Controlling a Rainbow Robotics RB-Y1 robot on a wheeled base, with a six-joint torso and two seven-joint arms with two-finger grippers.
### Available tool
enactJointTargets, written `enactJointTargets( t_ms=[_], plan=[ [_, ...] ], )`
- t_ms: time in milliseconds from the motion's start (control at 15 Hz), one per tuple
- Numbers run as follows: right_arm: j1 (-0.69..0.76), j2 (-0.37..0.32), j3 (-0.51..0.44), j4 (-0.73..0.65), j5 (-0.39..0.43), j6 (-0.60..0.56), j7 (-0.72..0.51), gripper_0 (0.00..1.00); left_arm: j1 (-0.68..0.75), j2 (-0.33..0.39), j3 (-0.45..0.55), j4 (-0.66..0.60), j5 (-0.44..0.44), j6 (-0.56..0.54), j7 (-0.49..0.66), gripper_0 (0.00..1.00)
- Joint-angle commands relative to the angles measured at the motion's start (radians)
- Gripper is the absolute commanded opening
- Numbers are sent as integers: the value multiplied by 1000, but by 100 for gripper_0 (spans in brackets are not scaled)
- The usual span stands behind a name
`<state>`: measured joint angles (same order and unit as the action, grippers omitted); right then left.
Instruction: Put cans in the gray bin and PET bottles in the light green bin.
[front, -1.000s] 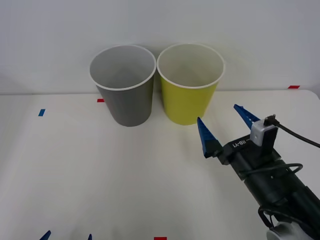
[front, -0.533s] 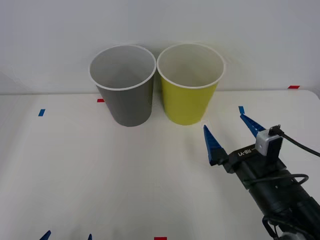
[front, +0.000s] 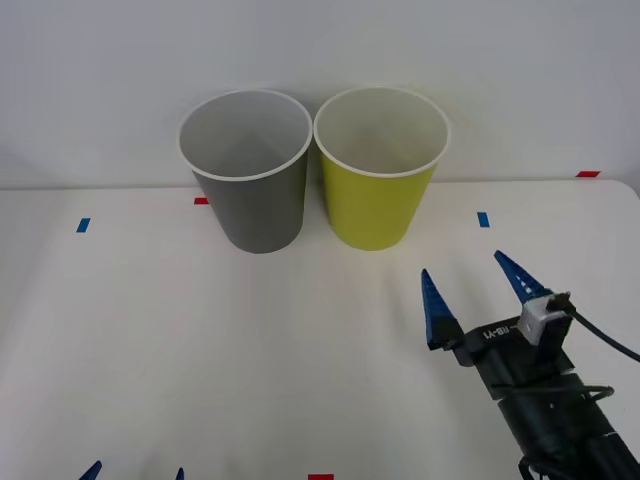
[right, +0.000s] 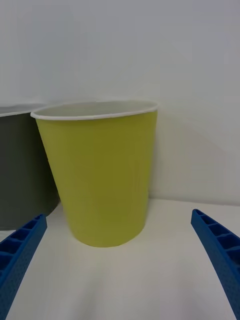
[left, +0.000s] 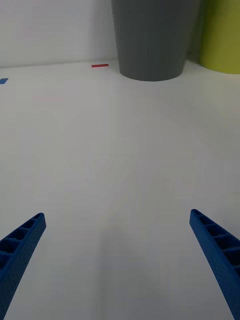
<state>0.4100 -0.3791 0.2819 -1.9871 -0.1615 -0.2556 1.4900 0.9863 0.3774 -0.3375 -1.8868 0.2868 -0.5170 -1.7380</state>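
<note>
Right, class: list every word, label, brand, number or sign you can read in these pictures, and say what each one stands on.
One printed label, on the right gripper body: it appears upside down and reads RB-Y1.
The gray bin and the light green bin: no text.

The gray bin (front: 246, 170) stands left of the green bin (front: 380, 166), rims touching, at the table's (front: 200, 340) back.
</note>
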Motion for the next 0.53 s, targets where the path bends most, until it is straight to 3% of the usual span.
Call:
enactJointTargets(
  t_ms=[67,333,533],
  plan=[
    [92,-27,8,76,25,-129,4,100,0,0,0,0,0,0,0,100],
    [211,-83,8,74,46,-137,-8,100,0,0,0,0,0,0,0,100],
    [266,-81,6,74,11,-137,1,100,0,0,0,0,0,0,0,100]
  ],
)
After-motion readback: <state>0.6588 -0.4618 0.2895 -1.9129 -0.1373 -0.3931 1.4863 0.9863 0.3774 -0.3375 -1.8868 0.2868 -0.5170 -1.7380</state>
